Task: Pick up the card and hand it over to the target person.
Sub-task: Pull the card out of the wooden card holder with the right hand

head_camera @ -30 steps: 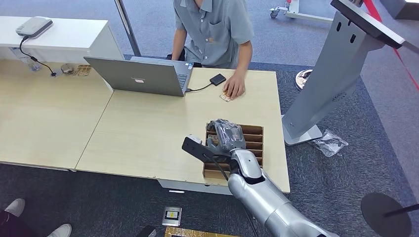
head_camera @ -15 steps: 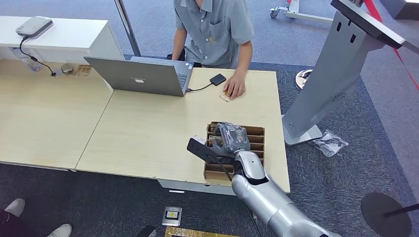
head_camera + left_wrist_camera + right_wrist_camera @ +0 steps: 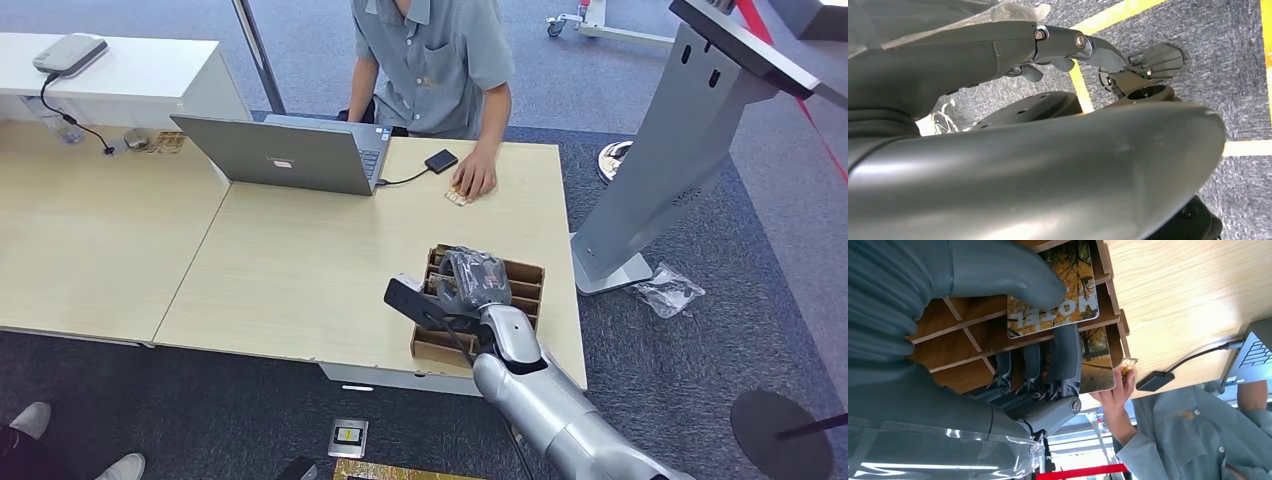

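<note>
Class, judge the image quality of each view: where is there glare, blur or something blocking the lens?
Head view: evenly lit and sharp, soft shadows under the laptop. Right wrist view: bright glare on the table, the right hand close and large, the card still crisp. Left wrist view: a dark, soft-focus robot part blocks much of the floor.

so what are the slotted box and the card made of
Box: looks like thin brown board, cardboard or laser-cut wood, matte; the right wrist view shows flat dividers slotted together with tabbed edges. Card: seemingly glossy printed plastic or coated stock, stiff and flat, with an autumn tree photo and white lettering; the right hand has its thumb on it.
</note>
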